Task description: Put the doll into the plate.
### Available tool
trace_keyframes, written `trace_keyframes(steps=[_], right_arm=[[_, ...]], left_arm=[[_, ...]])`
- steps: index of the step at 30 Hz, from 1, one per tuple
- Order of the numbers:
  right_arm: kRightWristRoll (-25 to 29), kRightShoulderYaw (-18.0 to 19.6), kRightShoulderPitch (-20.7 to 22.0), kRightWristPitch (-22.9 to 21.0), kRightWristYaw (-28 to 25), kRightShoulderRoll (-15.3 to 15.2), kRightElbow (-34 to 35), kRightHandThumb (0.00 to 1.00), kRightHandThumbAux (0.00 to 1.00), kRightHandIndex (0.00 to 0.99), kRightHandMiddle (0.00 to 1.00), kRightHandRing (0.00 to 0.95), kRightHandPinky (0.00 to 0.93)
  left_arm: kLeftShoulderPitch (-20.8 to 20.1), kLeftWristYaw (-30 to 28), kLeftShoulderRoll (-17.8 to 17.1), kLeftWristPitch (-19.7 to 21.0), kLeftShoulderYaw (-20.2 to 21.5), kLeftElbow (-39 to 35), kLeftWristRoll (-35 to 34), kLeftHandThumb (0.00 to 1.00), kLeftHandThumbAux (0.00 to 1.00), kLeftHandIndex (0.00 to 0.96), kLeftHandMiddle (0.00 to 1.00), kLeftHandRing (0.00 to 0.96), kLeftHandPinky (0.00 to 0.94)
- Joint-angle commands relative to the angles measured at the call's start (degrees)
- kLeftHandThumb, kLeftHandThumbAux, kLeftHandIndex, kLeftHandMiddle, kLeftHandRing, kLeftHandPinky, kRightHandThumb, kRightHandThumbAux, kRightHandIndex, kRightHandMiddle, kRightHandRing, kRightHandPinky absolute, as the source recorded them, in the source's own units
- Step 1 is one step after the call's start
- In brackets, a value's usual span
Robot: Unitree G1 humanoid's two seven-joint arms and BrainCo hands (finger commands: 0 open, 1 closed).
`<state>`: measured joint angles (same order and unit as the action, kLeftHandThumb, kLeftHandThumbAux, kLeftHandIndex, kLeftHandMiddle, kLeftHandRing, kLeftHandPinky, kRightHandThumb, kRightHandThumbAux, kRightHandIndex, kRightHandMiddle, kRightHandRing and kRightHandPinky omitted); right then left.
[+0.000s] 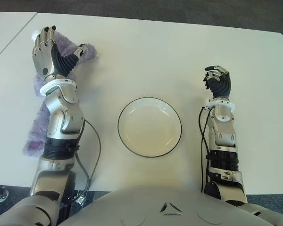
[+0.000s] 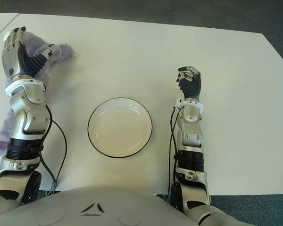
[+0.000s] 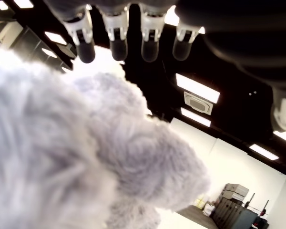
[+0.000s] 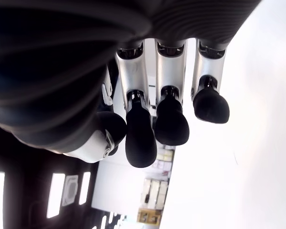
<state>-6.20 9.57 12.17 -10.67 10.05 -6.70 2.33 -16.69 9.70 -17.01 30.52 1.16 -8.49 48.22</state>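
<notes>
Doll (image 1: 42,89): purple plush, lying on the counter (image 1: 146,56) at far left, under the left hand (image 1: 49,52), whose fingers are spread above it, nothing gripped; plate (image 1: 149,126) kept central, unfilled; right hand (image 1: 217,82) curled, idle, right of plate.

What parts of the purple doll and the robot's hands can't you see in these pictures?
- Doll: its middle is hidden under the left arm in both eye views.
- Left hand: the left wrist view shows fur under its fingertips, not whether they grip.
- Right hand: its palm faces away in the eye views.
</notes>
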Motion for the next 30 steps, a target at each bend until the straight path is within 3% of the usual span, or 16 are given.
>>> trace_keyframes(steps=[1, 2, 4, 5, 10, 12, 17, 19, 25, 30], right_arm=[[0.66, 0.17, 0.00, -0.64, -0.17, 0.28, -0.50, 0.717, 0.713, 0.435, 0.719, 0.755, 0.774], [0.66, 0.17, 0.02, -0.63, -0.15, 0.30, -0.50, 0.717, 0.713, 0.435, 0.719, 0.755, 0.774], [0.61, 0.16, 0.13, -0.64, -0.11, 0.34, -0.54, 0.717, 0.713, 0.435, 0.720, 0.755, 0.775], [0.59, 0.16, 0.19, -0.64, -0.09, 0.38, -0.57, 0.717, 0.713, 0.436, 0.720, 0.755, 0.775], [0.48, 0.17, 0.40, -0.86, 0.04, 0.55, -0.52, 0.717, 0.712, 0.436, 0.723, 0.759, 0.781], [0.41, 0.17, 0.45, -0.83, 0.12, 0.60, -0.54, 0.717, 0.712, 0.436, 0.724, 0.760, 0.782], [0.12, 0.14, 0.51, -0.19, 0.35, 0.54, -0.90, 0.717, 0.712, 0.436, 0.723, 0.759, 0.780], [0.15, 0.15, 0.51, -0.22, 0.34, 0.55, -0.88, 0.717, 0.712, 0.436, 0.722, 0.759, 0.780], [0.49, 0.36, 0.72, -0.34, 0.06, 0.39, -1.07, 0.717, 0.712, 0.436, 0.720, 0.756, 0.776], [0.45, 0.54, 0.70, -0.39, -0.01, 0.24, -1.00, 0.717, 0.712, 0.436, 0.717, 0.753, 0.772]], left_arm=[[0.18, -1.86, -0.66, -0.97, 0.20, 1.22, -2.91, 0.159, 0.315, 0.000, 0.000, 0.000, 0.040], [-0.77, -3.64, -1.43, 2.75, -1.50, 2.59, 0.29, 0.222, 0.343, 0.000, 0.000, 0.000, 0.025], [-4.04, -8.53, -2.46, 13.42, -5.69, 7.23, 8.64, 0.197, 0.353, 0.000, 0.000, 0.000, 0.020], [-4.76, -8.95, -2.69, 14.82, -6.42, 8.56, 9.80, 0.190, 0.365, 0.000, 0.000, 0.000, 0.014], [-5.51, -9.68, -3.02, 15.99, -7.39, 9.19, 10.19, 0.150, 0.343, 0.000, 0.000, 0.000, 0.066], [-5.81, -9.94, -3.25, 16.36, -7.84, 9.63, 10.21, 0.137, 0.334, 0.000, 0.000, 0.016, 0.131], [-6.64, -10.31, -4.02, 16.33, -9.09, 10.99, 10.13, 0.122, 0.320, 0.000, 0.021, 0.162, 0.305], [-6.71, -10.45, -4.24, 16.48, -9.37, 11.03, 10.05, 0.121, 0.319, 0.000, 0.027, 0.190, 0.330], [-7.66, -12.54, -3.95, 17.46, -11.26, 9.96, 10.16, 0.113, 0.334, 0.000, 0.029, 0.190, 0.314], [-7.23, -12.64, -3.71, 15.01, -10.98, 8.79, 7.53, 0.102, 0.355, 0.000, 0.011, 0.151, 0.275]])
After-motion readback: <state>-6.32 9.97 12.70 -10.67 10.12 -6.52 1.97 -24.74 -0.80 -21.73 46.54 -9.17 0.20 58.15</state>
